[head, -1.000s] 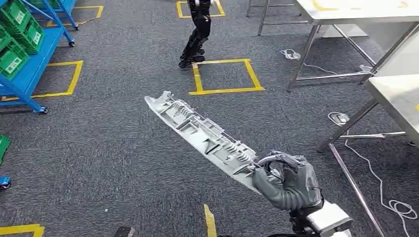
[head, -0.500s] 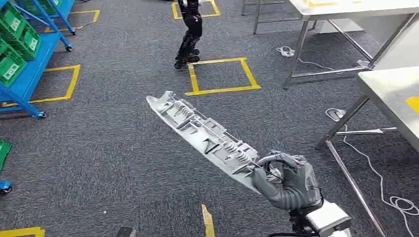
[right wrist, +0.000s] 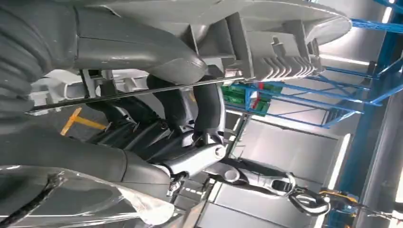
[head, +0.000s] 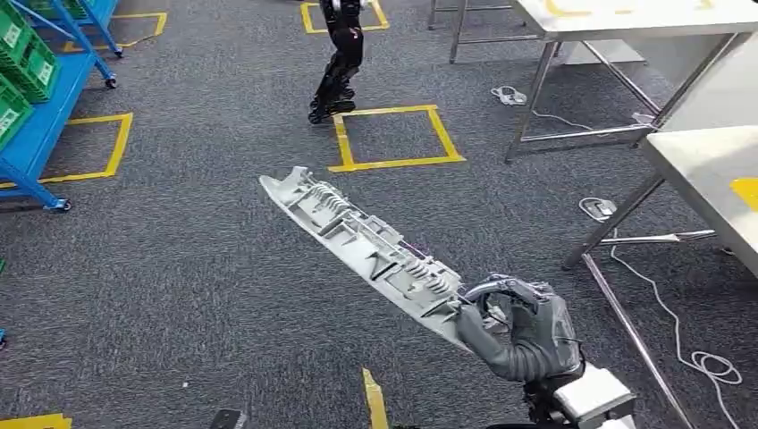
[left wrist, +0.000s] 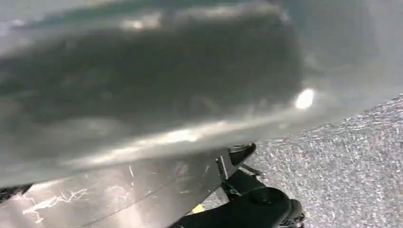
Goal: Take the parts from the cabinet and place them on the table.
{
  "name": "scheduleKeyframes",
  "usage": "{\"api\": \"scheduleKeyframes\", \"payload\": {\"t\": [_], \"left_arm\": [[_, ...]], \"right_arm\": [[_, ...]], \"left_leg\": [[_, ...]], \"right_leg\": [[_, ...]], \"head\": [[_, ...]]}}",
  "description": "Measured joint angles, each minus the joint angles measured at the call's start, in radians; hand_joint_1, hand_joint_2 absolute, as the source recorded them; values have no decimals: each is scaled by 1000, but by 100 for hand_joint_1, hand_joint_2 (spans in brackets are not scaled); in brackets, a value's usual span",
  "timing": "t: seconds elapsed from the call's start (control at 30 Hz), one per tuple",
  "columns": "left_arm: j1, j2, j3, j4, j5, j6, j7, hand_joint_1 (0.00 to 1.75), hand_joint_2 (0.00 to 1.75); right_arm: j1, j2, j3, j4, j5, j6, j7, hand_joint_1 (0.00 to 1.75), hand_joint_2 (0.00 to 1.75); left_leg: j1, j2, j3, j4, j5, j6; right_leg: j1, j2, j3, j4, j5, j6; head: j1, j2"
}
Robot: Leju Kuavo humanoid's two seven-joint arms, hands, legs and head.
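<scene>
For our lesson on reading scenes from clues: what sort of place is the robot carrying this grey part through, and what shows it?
Probably a factory-style workshop or robot test floor: a blue rack holding green bins, steel tables, and yellow taped squares on the grey carpet.

No lettering, number or brand is showing clearly enough to read. White labels are sitting on the green bins (head: 20,54) of the blue rack (head: 49,116) at ten o'clock in the head view, but their print is probably too small and blurred to make out.
</scene>
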Motion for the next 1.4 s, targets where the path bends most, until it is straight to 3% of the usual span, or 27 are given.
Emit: {"api": "scheduleKeyframes", "payload": {"t": [0.07,0.1,0.13,0.17,0.27,0.3,0.33,0.4,0.43,0.47,0.5,0.53,0.6,0.63,0.67,0.77,0.83,0.93,0.97,1.0,1.03,1.1,1.13,1.17,1.3,1.33,1.4], "left_arm": [[-1,0,0,0,-1,0,0,0,0],[0,0,0,0,-1,0,0,0,0],[-1,0,0,0,-1,0,0,0,0],[0,0,0,0,-1,0,0,0,0],[-1,0,0,0,-2,0,0,0,0],[-1,0,0,0,-2,0,0,0,0],[-1,-1,0,0,-2,0,0,0,0],[-1,-1,0,0,-3,0,0,0,0],[0,0,0,0,-3,0,2,0,0],[0,0,0,0,-4,0,3,0,0],[0,-1,0,0,-6,-1,3,0,0],[-1,-1,0,0,-6,-1,7,0,0],[-2,-2,0,0,-9,5,19,0,0],[-3,-2,0,0,-11,6,22,0,0],[-5,-4,0,0,-12,7,24,0,0],[-8,-5,0,0,-12,10,28,0,0],[-12,-8,0,0,-12,10,28,0,0],[-15,-11,0,0,-11,10,29,0,0],[-15,-11,0,0,-11,10,30,0,0],[-14,-11,0,0,-11,10,30,0,0],[-15,-11,0,0,-12,10,30,0,0],[-16,-13,0,0,-11,10,30,0,0],[-15,-13,0,0,-11,10,30,0,0],[-16,-13,0,0,-11,10,30,0,0],[-17,-14,0,0,-11,8,30,0,0],[-17,-14,0,0,-11,7,30,0,0],[-17,-14,0,0,-11,6,30,0,0]], "right_arm": [[-1,0,0,0,1,0,1,175,175],[-2,0,0,0,0,0,1,175,175],[-5,0,0,0,0,0,0,175,175],[-5,0,0,0,0,0,-1,175,175],[-2,0,0,0,1,0,1,175,175],[-2,0,-1,0,1,0,1,175,175],[-3,0,-1,0,1,0,2,175,175],[-4,0,0,0,0,0,2,175,175],[-3,0,-1,0,0,1,2,175,175],[-3,0,-1,0,0,2,3,175,175],[-2,0,-1,0,0,3,4,175,175],[-2,0,-1,0,0,3,4,175,175],[-2,0,-1,0,0,5,4,175,175],[-2,1,-1,0,0,5,4,175,175],[-3,1,-2,0,1,6,4,175,175],[-1,1,-5,0,1,10,5,175,175],[0,1,-6,0,1,12,5,175,175],[-2,1,-7,0,0,13,5,175,175],[-1,1,-8,0,0,14,5,175,175],[1,1,-8,0,0,14,5,175,175],[3,1,-8,0,0,14,5,175,175],[3,1,-10,0,1,14,5,175,175],[2,1,-10,0,1,14,5,175,175],[1,1,-10,0,1,16,5,175,175],[8,1,-13,0,2,18,6,175,175],[8,1,-14,0,2,19,6,175,175],[7,2,-14,0,2,21,6,175,175]], "left_leg": [[1,0,3,2,-2,-3],[0,0,3,4,-5,-8],[-7,0,-1,9,-8,-14],[-8,0,-4,13,-7,-17],[-4,4,-3,13,-6,-29],[-2,2,-6,24,-19,-35],[-2,0,-20,61,-48,-39],[0,0,-89,223,-131,-45],[0,0,-124,299,-158,-46],[0,0,-140,333,-162,-46],[0,0,-134,321,-143,-44],[0,-1,-109,265,-103,-41],[0,-9,-22,80,-6,-32],[-1,-22,1,38,-10,-29],[-2,-21,7,16,-13,-28],[-6,-17,-1,15,-14,-20],[1,-10,4,0,-4,-6],[-2,-3,3,0,-5,-1],[-2,0,3,1,-5,-1],[-3,2,3,1,-6,0],[-3,4,4,1,-6,0],[-2,6,6,4,-9,-4],[-4,7,6,6,-12,-9],[-12,7,-1,17,-15,-14],[-9,18,-2,16,-18,-28],[-6,10,-9,38,-38,-35],[-3,5,-64,168,-112,-42]], "right_leg": [[-2,-7,87,-175,91,-1],[-3,-18,133,-265,120,-1],[3,-22,150,-289,100,-3],[0,-16,150,-289,107,-13],[3,-10,147,-291,111,-26],[-1,-11,150,-294,114,-33],[-1,-10,151,-294,113,-40],[1,-9,150,-293,112,-47],[2,-8,150,-293,112,-48],[3,-7,150,-293,111,-49],[3,-4,152,-292,111,-49],[3,0,153,-292,111,-49],[3,9,158,-292,110,-47],[5,11,156,-292,109,-44],[8,16,150,-287,109,-38],[3,18,144,-294,116,-20],[2,8,126,-268,92,-11],[1,3,27,-57,-9,-4],[1,2,2,-7,-19,-3],[0,1,-3,-1,-7,-2],[0,0,13,-40,26,-2],[0,-12,97,-209,114,-5],[1,-32,126,-272,114,-6],[5,-29,144,-292,111,-11],[4,-18,140,-292,117,-33],[3,-16,140,-292,119,-37],[3,-12,140,-292,118,-49]], "head": [[0,0],[0,0],[0,0],[-3,0],[-2,0],[-1,0],[-5,0],[-6,0],[-5,0],[-5,0],[-5,0],[-5,0],[-6,0],[-4,0],[-5,0],[-5,0],[-3,0],[-3,0],[-2,0],[-3,0],[-2,0],[-2,0],[-3,0],[-2,0],[-5,0],[-7,0],[-11,0]]}}
